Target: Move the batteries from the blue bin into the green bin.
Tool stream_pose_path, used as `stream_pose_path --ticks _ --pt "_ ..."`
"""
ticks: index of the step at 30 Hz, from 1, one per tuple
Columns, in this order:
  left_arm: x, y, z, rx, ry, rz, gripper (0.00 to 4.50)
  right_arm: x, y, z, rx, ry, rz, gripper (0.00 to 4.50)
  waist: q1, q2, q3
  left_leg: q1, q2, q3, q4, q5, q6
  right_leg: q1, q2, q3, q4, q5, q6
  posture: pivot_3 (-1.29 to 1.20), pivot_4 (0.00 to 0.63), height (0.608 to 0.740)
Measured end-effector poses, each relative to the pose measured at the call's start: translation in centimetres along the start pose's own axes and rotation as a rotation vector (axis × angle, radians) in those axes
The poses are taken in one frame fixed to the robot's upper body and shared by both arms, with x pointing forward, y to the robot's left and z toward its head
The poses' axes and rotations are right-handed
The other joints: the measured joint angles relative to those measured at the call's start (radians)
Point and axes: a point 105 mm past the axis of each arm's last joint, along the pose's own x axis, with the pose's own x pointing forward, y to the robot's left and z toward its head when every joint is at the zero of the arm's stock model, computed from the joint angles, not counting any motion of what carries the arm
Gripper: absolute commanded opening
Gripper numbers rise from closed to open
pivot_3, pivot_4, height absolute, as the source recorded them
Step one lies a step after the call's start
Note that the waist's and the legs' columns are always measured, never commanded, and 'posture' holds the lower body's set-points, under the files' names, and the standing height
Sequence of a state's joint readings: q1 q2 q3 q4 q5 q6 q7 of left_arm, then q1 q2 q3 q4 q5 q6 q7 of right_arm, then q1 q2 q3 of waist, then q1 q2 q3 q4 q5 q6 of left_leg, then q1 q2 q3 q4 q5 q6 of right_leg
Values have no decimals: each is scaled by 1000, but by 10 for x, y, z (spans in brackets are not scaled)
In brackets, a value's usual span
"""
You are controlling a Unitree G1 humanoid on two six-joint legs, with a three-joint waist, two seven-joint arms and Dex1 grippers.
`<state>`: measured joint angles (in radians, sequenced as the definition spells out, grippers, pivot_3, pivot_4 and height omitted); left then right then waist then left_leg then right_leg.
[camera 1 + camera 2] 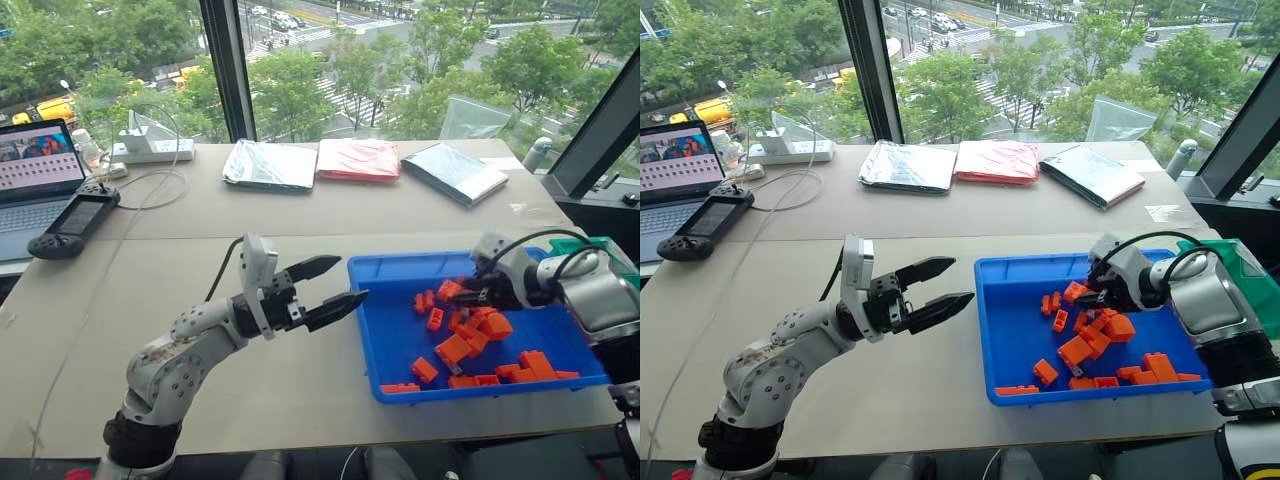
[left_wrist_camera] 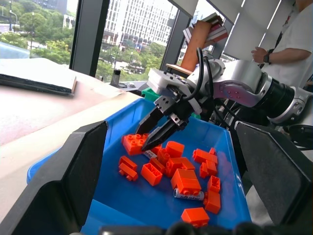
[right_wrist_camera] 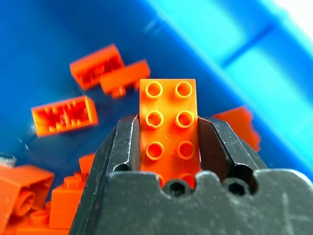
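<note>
Lower right of the head views: wide blue bin [image 1: 388, 322] on a pale worktop [image 1: 250, 210], strewn with loose orange bricks [image 1: 470, 345]. Right claw [image 2: 147, 137] well above the pile near the bin's far side, partly closed and pinching one orange brick [image 3: 168, 127] between its two black fingers, studs facing the wrist camera. No battery in that grip.

Seen from the left wrist: two batteries lying among the bricks on the bin floor, one silver battery [image 2: 188, 195] beside a big brick toward the near side, a second battery [image 2: 149, 154] half hidden under bricks just below the right claw's tips.

Green bin [image 1: 1252, 275] at the far right edge, just beyond the blue bin, partly behind the right arm; contents impossible to tell.

Centre of the head views: left claw [image 1: 352, 278] spread open and empty, above the worktop, tips just beside the blue bin's left wall.
</note>
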<state>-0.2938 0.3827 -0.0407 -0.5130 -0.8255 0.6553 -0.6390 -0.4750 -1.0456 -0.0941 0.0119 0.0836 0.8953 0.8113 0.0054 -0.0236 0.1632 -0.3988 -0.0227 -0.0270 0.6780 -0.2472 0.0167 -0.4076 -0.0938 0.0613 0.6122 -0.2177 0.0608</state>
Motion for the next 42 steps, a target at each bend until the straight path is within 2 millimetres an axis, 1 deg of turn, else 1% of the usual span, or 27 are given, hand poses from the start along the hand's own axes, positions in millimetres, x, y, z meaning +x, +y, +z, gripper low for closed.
stream_pose_path --ticks 1,3,4,6,7,9,10,13,15,17,19,21,25,28,31,35,38,40,41,42 --pt "0 0 0 -1 1 2 4500 0 -1 -10 13 35 -17 1451 0 0 0 0 0 0 0 0 0 0 0 0 0 0 0 0 150 740" --pt "0 0 -1 -2 1 2 4500 0 -3 -24 30 78 -49 2456 -3 0 0 0 0 1 0 0 0 0 0 1 1 0 0 0 150 740" --pt "0 0 -1 -2 1 2 4500 -1 -6 -29 38 92 -77 2709 -6 0 0 1 0 1 0 0 0 0 1 2 1 0 0 0 150 740" --pt "0 0 -1 -2 1 1 4500 -4 -10 -29 48 87 -102 3321 -13 1 0 1 0 1 0 0 0 0 1 2 1 0 0 0 150 740" --pt "0 0 -1 -2 1 1 4500 -6 -11 -27 45 77 -109 3735 -17 1 0 1 0 1 0 0 0 0 2 2 2 0 0 0 150 740" --pt "0 0 -1 -3 2 -1 4500 -7 -10 -19 31 54 -109 4427 -21 1 0 2 1 1 0 0 0 0 2 2 1 0 0 0 150 740" --pt "0 0 -1 -3 2 -1 4500 -7 -8 -14 30 34 -103 4481 -22 1 0 2 1 1 0 0 0 0 2 2 2 0 0 0 150 740" --pt "0 -1 -1 -4 3 -4 4500 -7 3 6 -9 -27 -53 4481 -20 1 0 2 1 1 0 0 0 0 2 2 1 0 0 0 150 740" --pt "0 -1 -1 -4 4 -4 4500 -4 10 11 -21 -40 -24 4481 -19 1 0 1 0 1 0 0 0 0 2 2 1 0 0 0 150 740" --pt "0 -1 -2 -4 4 -4 4500 1 26 17 -26 -66 45 4481 -16 1 0 1 0 0 0 0 0 0 2 2 1 0 0 0 150 740" --pt "1 -1 -2 -4 4 -4 4500 6 43 19 -44 -69 110 4481 -16 1 0 1 0 0 0 0 0 0 2 2 1 0 0 0 150 740" --pt "1 -1 -1 -4 2 -5 4500 14 57 18 -52 -55 161 4481 -17 1 0 1 0 0 0 0 0 0 2 2 1 0 0 0 150 740" --pt "1 -1 -2 -4 3 -5 4500 26 78 16 -50 -45 231 4481 -17 1 0 1 0 0 0 0 0 0 2 2 1 0 0 0 150 740" --pt "2 -1 -2 -6 2 -3 4500 31 86 13 -51 -30 257 4481 -16 1 0 1 0 -1 0 0 0 0 2 2 1 0 0 0 150 740" --pt "2 -1 -2 -6 0 3 4500 38 92 5 -41 -1 284 4481 -16 1 0 1 0 -1 0 0 0 0 2 2 1 0 0 0 150 740" --pt "2 0 -2 -7 -2 11 4500 44 89 -6 -15 26 292 4481 -17 1 0 1 0 -1 0 0 0 0 2 2 1 0 0 0 150 740" --pt "3 0 -2 -8 -1 12 4500 46 88 -9 -13 32 302 4481 -18 1 0 1 0 -1 0 0 0 0 2 2 1 0 0 0 150 740" --pt "3 0 -2 -9 0 12 4500 47 88 -8 -18 33 317 3979 -18 1 0 1 0 -1 0 0 0 0 2 2 1 0 0 0 150 740" --pt "3 0 -2 -10 0 13 4500 47 89 -7 -22 33 323 3818 -18 1 0 1 0 -1 0 0 0 0 2 2 1 0 0 0 150 740" --pt "3 0 -3 -10 0 14 4500 48 91 -7 -28 33 333 3460 -18 1 0 1 0 -1 0 0 0 0 2 2 1 0 0 0 150 740"
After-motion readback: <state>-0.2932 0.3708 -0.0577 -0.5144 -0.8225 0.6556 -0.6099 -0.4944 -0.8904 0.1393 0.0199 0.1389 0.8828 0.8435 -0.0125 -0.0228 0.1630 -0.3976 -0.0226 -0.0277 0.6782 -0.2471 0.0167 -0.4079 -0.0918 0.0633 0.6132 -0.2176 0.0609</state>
